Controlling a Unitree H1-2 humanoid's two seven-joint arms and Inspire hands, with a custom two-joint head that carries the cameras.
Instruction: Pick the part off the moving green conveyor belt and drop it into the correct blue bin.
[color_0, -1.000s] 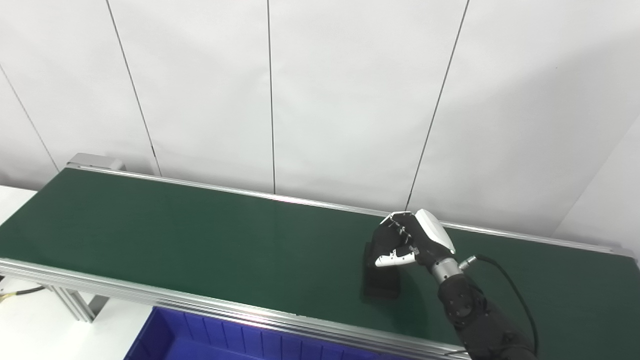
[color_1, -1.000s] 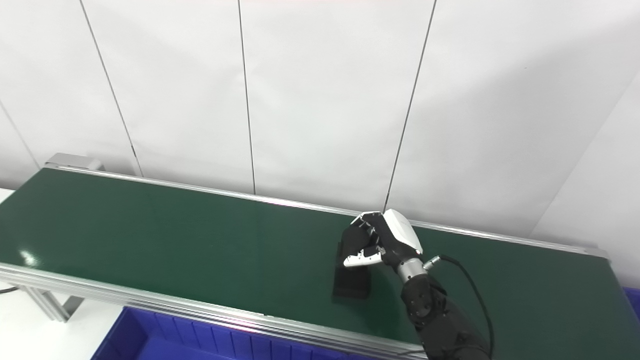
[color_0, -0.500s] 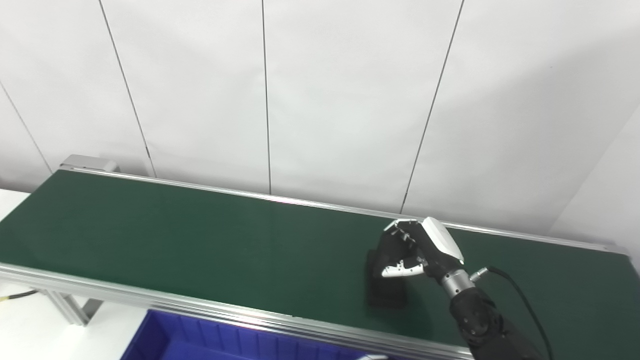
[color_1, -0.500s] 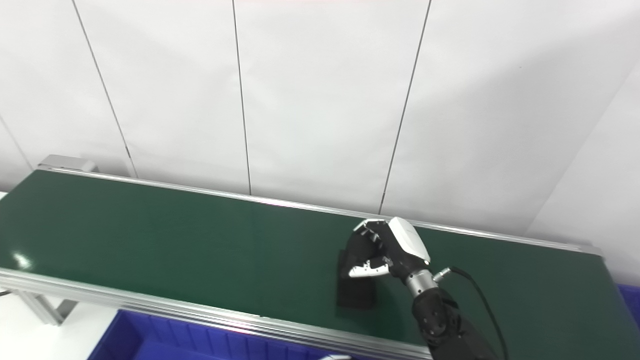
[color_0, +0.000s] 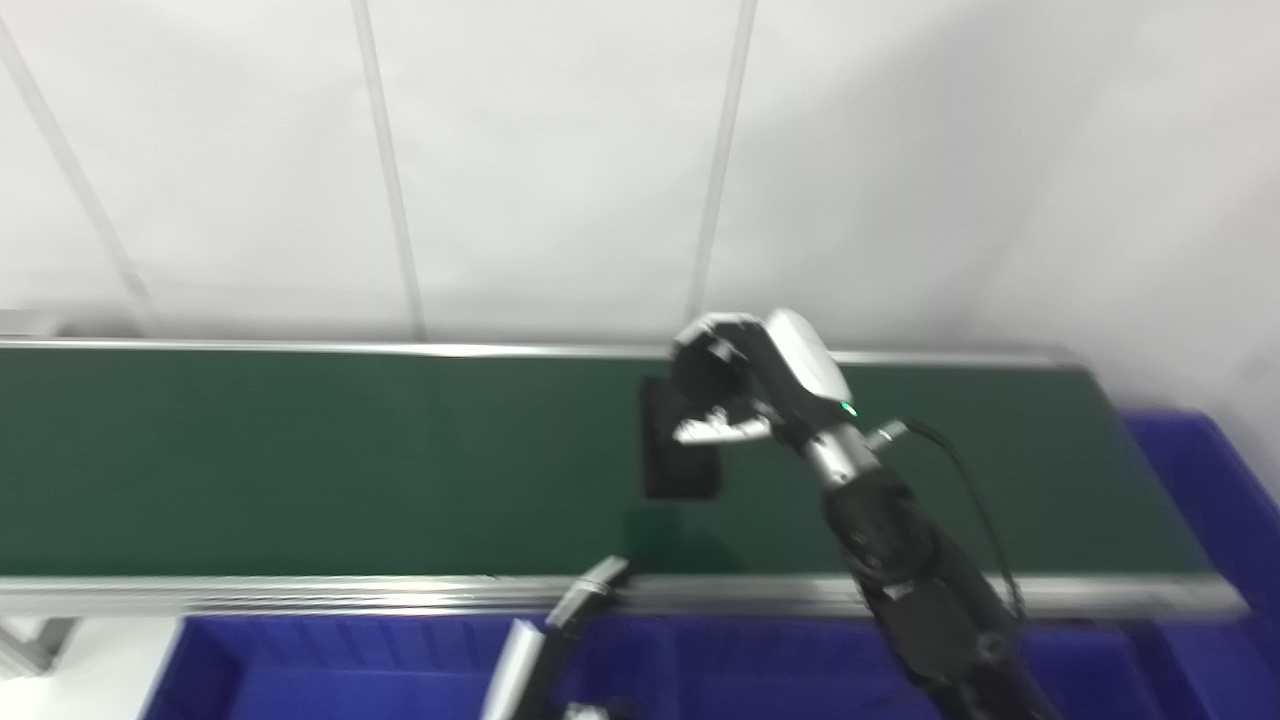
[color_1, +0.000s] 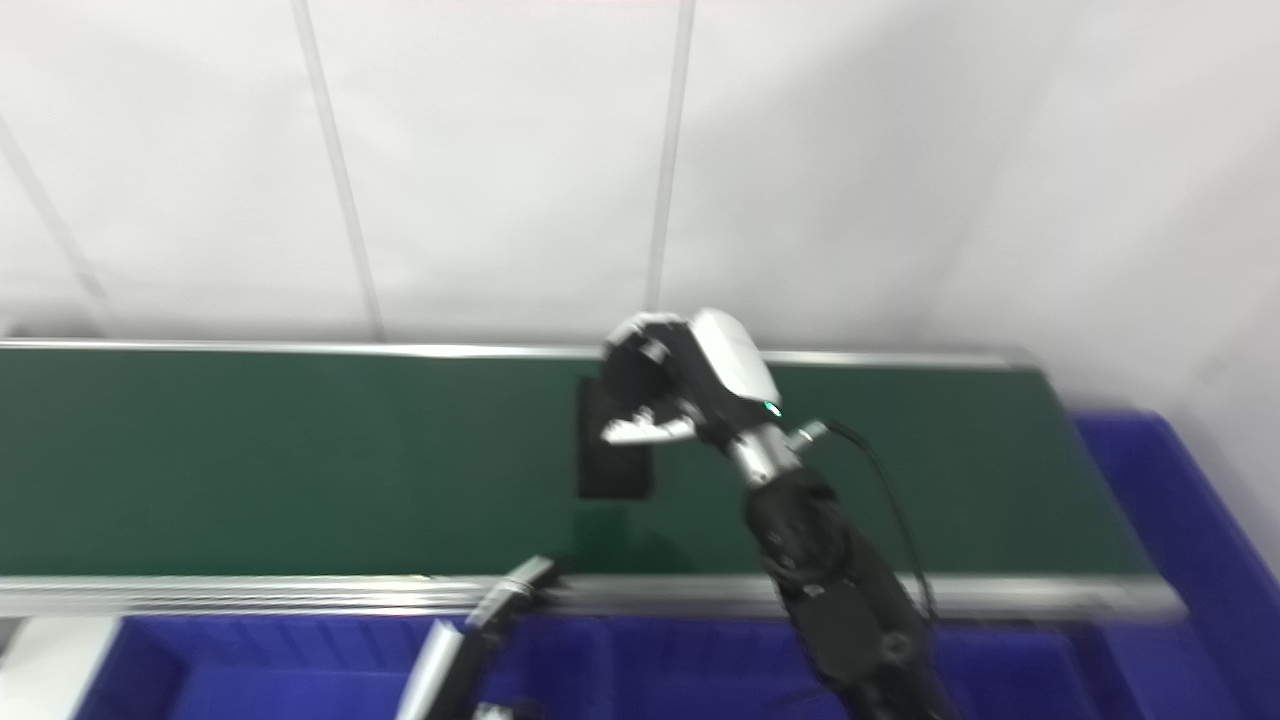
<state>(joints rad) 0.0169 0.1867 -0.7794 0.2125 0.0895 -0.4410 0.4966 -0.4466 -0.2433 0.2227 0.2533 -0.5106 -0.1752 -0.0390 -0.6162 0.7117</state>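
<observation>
A flat black rectangular part (color_0: 680, 455) hangs from my right hand (color_0: 745, 385), whose fingers and thumb are shut on its upper end. The part seems to be a little above the green conveyor belt (color_0: 300, 460), with a dark shadow (color_0: 665, 540) under it on the belt. The right arm rises from the bottom right and crosses the belt's front rail. At the bottom centre a blurred silver piece of my left hand (color_0: 550, 640) pokes up by the front rail; I cannot make out its fingers.
A long blue bin (color_0: 300, 670) lies below the belt's front rail (color_0: 250, 592). Another blue bin (color_0: 1200, 480) stands past the belt's right end. A white panelled wall stands behind the belt. The picture is motion-blurred.
The camera has swung right and down, bringing the belt's right end and the right bin into view. My right hand has raised the black part. The left hand has appeared at the bottom.
</observation>
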